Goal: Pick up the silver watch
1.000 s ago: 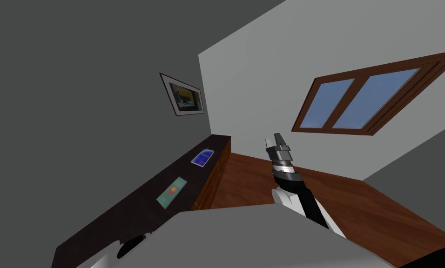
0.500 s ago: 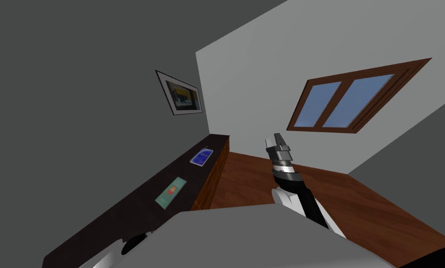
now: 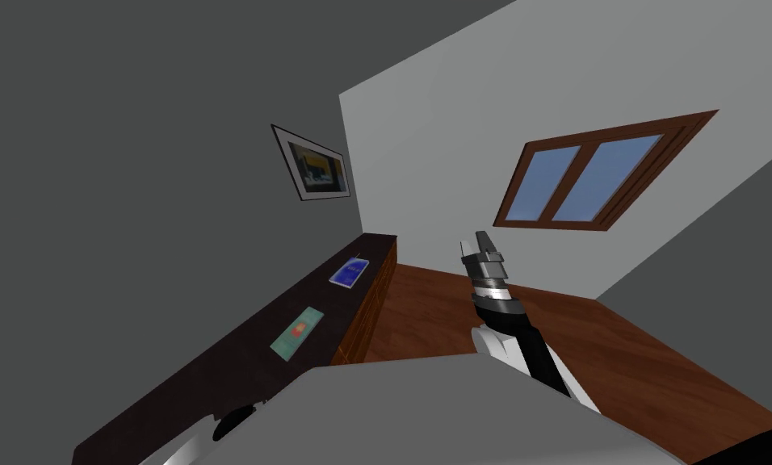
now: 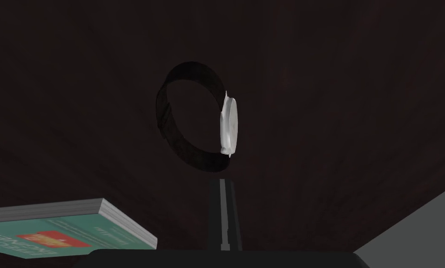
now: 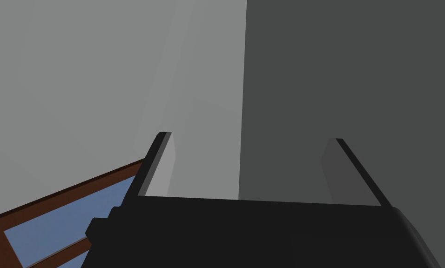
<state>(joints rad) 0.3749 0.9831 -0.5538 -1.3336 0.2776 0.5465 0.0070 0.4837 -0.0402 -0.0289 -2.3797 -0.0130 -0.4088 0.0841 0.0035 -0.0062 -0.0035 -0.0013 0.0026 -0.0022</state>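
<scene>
Location: the watch (image 4: 203,123) stands on edge on the dark top of a long cabinet (image 3: 215,371). Its pale, silver-white case (image 4: 229,125) faces sideways and its dark band (image 4: 170,111) forms an open loop behind the case. It sits just beyond the tips of the left gripper (image 4: 222,184), apart from them. A teal book (image 4: 54,228) lies near it on the same top.

In the head view that teal book sits left of centre, a blue book (image 3: 350,273) lies further up the cabinet, and the left arm is at the lower left edge.

End effectors: the left gripper's fingers are pressed together with nothing between them. They point at the lower bend of the band. The right gripper (image 3: 475,242) is raised at frame centre with its fingers spread wide and holding nothing.

Handling assessment: the watch is judged light. The case looks rigid, smooth and likely slippery. The band looks pliable and may flex or collapse under pressure. Standing on edge, the watch could tip or roll at a slight nudge.

Recommended hold: first part the fingers. Then close across the flat faces of the case, or across the band where it joins the case, since the slack far side of the loop would give.
</scene>
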